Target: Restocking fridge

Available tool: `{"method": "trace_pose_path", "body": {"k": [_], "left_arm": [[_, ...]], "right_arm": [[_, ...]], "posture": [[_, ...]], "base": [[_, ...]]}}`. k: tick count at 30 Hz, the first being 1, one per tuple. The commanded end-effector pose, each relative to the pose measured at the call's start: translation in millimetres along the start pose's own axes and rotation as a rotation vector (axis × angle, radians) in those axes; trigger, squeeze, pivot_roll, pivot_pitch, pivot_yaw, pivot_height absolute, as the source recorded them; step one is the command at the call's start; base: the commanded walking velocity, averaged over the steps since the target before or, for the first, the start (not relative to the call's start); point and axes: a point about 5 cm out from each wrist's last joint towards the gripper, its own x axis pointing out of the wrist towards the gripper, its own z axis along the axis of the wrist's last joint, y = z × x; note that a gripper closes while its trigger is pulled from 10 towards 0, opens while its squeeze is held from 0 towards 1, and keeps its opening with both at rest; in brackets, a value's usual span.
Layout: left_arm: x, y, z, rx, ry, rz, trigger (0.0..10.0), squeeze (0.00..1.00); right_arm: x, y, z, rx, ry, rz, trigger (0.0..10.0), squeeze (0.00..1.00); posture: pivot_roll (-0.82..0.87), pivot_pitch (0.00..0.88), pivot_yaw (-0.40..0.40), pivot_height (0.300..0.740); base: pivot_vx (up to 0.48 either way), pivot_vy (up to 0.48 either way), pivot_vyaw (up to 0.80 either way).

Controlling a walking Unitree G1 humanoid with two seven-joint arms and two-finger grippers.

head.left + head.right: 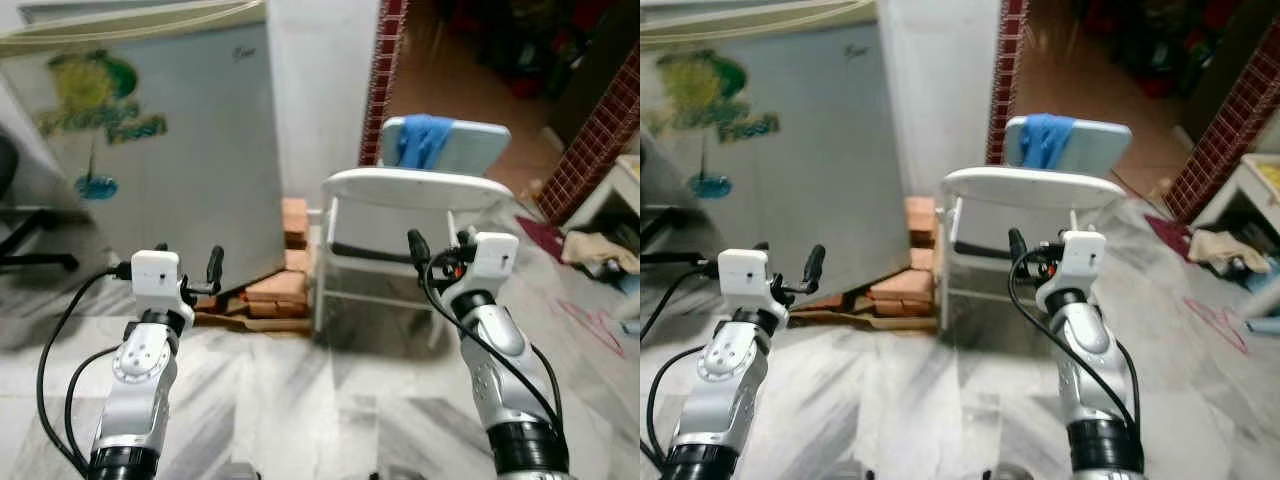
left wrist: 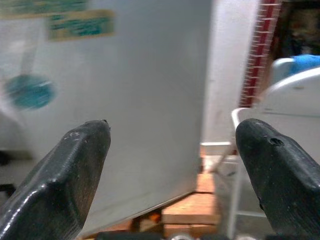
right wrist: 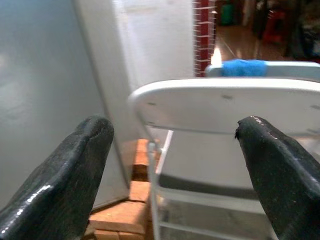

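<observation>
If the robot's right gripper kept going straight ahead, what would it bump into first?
Probably the white chair. The right gripper is open and points at the chair's back, with nothing between them. How far off it is can't be told.

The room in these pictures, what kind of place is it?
Probably a lived-in home, perhaps a kitchen corner. A small grey fridge with stickers stands raised on bricks on a marble floor, beside a white plastic chair; clothes lie at the right.
</observation>
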Motion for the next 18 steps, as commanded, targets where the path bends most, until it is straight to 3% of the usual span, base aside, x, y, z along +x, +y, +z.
{"method": "trace_pose_path", "body": {"k": [1,12,18], "left_arm": [[-2.5,9.4,-1,0.012,0.015,0.033,10.0,0.00],[-9.7,8.8,-9,0.004,0.058,0.016,10.0,0.00],[-2.1,7.3,-3,0.007,0.034,-0.003,10.0,0.00]], "right_arm": [[3.0,8.6,1,0.011,-0.007,0.022,10.0,0.00],[-8.5,7.2,-10,0.030,0.023,-0.009,10.0,0.00],[-5.4,7.9,-8,0.022,0.020,-0.003,10.0,0.00]], "posture": [[-0.03,0.000,-0.003,0.740],[-0.04,0.000,0.008,0.740],[-0.04,0.000,0.003,0.740]], "base": [[0.000,0.480,0.00],[0.000,0.480,0.00],[0.000,0.480,-0.80]]}}
